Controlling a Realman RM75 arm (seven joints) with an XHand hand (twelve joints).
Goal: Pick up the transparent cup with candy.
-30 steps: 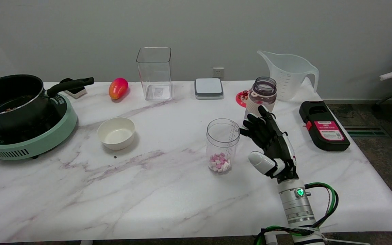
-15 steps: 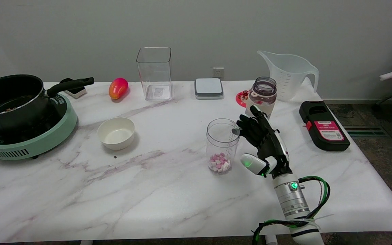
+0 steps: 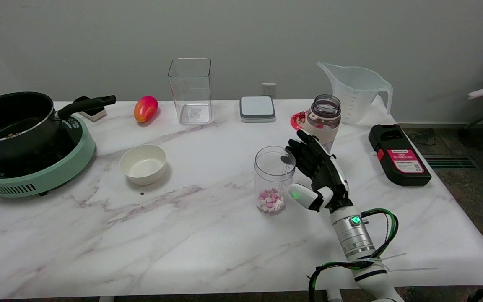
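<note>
I see my right hand [image 3: 315, 170] spread wide, holding nothing, just beside the upright transparent cup [image 3: 274, 178] with candy [image 3: 270, 200] on the worktop [image 3: 191, 235].

One transparent cup [image 3: 274, 178] with candy stood there, and one tall clear square container [image 3: 190, 90]. One measuring jug [image 3: 355, 92], one bottle [image 3: 323, 119], one white bowl [image 3: 143, 163]. One black pot [image 3: 13, 121] sat on one green cooker [image 3: 40, 174]. One mango [image 3: 145, 108], one black device [image 3: 398, 154], one grey-topped box [image 3: 257, 108], and one robot hand [image 3: 315, 172] was in view.
</note>
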